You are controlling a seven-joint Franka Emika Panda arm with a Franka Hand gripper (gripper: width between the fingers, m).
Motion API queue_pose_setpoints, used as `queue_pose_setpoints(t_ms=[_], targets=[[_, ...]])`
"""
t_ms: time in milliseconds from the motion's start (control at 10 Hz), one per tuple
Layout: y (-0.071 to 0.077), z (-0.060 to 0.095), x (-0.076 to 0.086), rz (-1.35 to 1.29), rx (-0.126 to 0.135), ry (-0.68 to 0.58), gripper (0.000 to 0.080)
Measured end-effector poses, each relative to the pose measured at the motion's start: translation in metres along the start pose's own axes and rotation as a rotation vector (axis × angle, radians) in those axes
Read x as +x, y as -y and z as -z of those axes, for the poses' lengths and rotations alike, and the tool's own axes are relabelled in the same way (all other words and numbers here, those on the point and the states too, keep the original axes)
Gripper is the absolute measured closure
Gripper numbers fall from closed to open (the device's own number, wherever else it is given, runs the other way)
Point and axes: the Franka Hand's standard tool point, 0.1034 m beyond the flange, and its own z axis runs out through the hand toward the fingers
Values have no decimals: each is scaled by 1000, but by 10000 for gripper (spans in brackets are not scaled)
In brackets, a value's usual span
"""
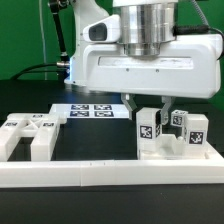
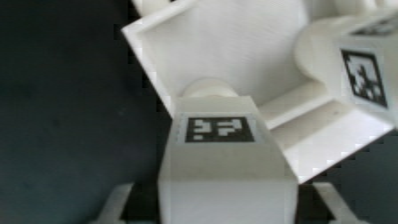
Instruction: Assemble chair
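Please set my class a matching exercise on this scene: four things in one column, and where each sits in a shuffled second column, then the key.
Things
1. marker board
2. long white rail
3. tagged chair part
4. chair pieces far from the arm

Places
A. at the exterior view's left
B. between the fingers of the gripper
C. flat on the table at the back
D. along the front, before all the parts

Pairs: 1-C, 2-D, 3-B, 4-A
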Motion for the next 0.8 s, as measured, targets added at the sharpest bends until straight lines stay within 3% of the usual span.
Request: queue_pose_setpoints(t_ms=[800], targets=[[1,-1,0,-708,4,-2,509]])
